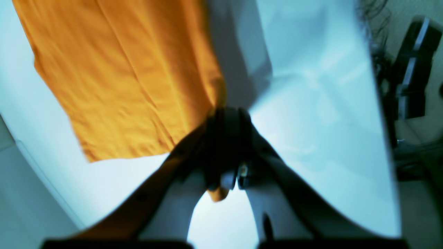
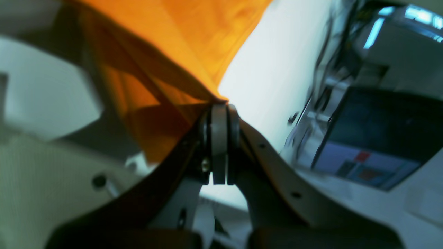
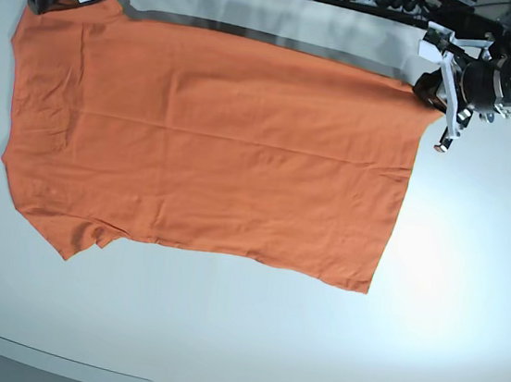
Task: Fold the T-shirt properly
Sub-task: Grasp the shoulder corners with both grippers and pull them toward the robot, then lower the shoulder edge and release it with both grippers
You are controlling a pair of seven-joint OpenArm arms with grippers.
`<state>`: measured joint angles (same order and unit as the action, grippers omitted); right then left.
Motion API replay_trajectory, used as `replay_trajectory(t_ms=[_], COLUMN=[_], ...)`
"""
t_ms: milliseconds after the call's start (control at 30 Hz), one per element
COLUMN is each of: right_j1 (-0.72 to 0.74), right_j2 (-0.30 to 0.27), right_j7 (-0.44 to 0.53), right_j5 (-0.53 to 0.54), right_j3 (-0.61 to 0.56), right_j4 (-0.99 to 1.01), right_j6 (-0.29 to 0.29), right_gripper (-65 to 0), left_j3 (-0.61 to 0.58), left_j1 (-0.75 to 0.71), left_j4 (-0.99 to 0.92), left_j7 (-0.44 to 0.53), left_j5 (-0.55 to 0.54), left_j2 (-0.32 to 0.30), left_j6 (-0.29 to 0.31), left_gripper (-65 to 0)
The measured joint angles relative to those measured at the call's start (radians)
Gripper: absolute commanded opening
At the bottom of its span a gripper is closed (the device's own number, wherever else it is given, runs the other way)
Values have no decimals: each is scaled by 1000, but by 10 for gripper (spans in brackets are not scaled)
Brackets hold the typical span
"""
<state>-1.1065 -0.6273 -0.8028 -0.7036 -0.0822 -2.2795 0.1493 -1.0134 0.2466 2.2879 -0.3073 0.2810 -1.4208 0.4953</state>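
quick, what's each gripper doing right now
left gripper: closed, pinching a far corner of the T-shirt
right gripper: closed, pinching the other far corner

The T-shirt is thin, matt orange knit cloth, softly creased, lying on a smooth white table with a faint sheen beside the shirt's hem, while the left gripper pinching its corner has dark rubbery-looking pads on dark, smooth hard-plastic-looking fingers.
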Motion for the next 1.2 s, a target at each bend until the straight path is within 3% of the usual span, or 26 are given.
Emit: replay_trajectory(t_ms=[67,167,400,567,767,833,967,1200], right_j1=[40,111,267,335,343,346,344,373], right_j2=[-43,-86,-93,-93,-92,-92,-92,-91], right_j7=[24,47,85,111,115,125,165,227], right_j5=[75,153,240,278,288,370,507,553], right_j3=[0,0,0,-1,80,134,194,199], right_j4=[0,0,0,5,5,6,9,119], right_j6=[-11,-42,-113,-124,-126,-126,-201,-239], right_gripper=[-650,-650,-650,-650,-650,-650,-650,-650], left_j3=[0,1,1,1,1,2,5,5], left_j1=[0,0,3,3,27,51,69,69], left_j4=[-12,-48,-176,-255,-266,-266,-266,-266], left_j7=[3,0,-2,-4,-57,-58,-44,-34], left_j5=[39,60,61,151,175,172,142,97], left_j2=[0,31,183,261,275,274,275,290], left_j6=[-49,-77,-145,-211,-283,-302,-303,-275], left_gripper=[-650,-650,-650,-650,-650,-650,-650,-650])
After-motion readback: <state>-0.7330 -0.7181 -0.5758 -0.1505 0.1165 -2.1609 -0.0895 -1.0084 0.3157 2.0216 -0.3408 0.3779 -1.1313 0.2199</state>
